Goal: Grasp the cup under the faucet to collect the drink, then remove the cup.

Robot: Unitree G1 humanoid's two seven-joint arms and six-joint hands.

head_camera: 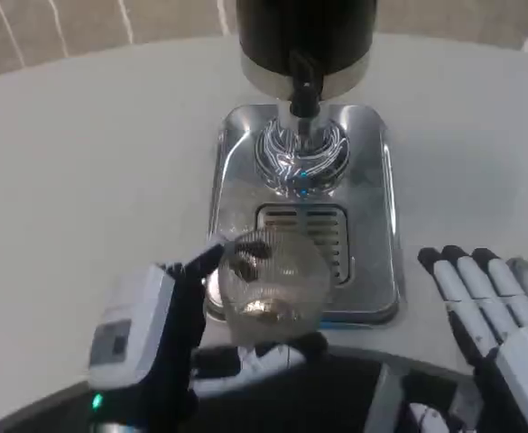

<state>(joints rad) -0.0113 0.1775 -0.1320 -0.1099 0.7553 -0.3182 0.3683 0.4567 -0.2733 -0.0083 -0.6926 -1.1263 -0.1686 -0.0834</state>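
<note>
We see the dispenser (304, 41) and its faucet (303, 90) blocking the upper centre, above the steel tray (376, 207). Our left hand (169, 325) holds the cup (265, 275) over the tray's near edge. The white table (92, 171) lies open at left and upper right; our right hand (494, 311) occupies the lower right.
</note>
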